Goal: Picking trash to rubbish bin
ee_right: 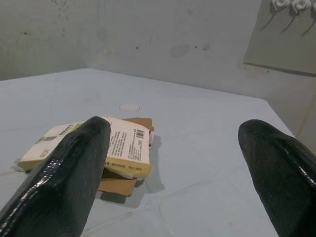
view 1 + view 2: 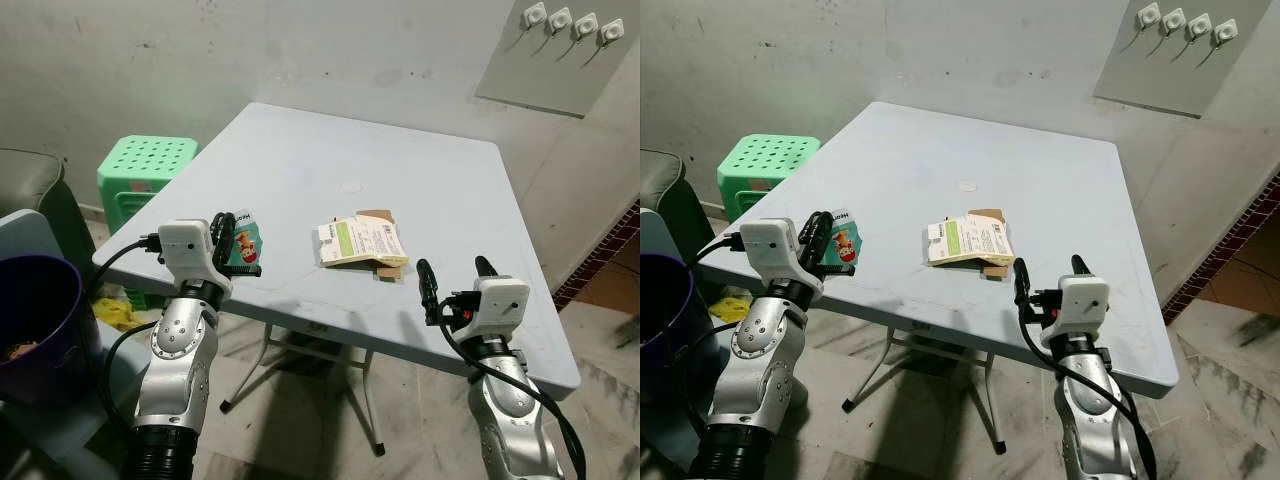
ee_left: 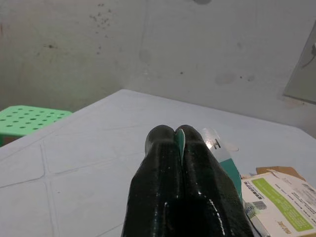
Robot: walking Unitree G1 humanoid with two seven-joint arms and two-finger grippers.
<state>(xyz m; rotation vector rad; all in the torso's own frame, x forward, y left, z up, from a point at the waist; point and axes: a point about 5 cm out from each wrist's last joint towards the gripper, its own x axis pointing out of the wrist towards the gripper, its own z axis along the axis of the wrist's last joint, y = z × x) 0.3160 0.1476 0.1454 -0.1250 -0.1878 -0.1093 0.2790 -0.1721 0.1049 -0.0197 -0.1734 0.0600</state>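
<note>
My left gripper [image 2: 232, 240] is shut on a green snack wrapper [image 2: 245, 243] and holds it upright over the near left edge of the pale blue table [image 2: 400, 170]. The wrapper's thin edge [image 3: 180, 140] shows pinched between the black fingers [image 3: 163, 148]. A flattened yellow and green carton [image 2: 360, 242] lies on brown cardboard in the middle of the table. My right gripper [image 2: 455, 278] stands open just above the table's near right part, with the carton [image 1: 94, 148] ahead of it and to its left. A dark purple rubbish bin [image 2: 35, 325] stands at the far left.
A green plastic stool [image 2: 145, 170] stands beside the table's left side. Yellow scraps [image 2: 118, 315] lie on the floor under the table's left corner. A grey wall [image 2: 300, 50] runs behind the table, and the table's folding legs [image 2: 290, 355] show below it.
</note>
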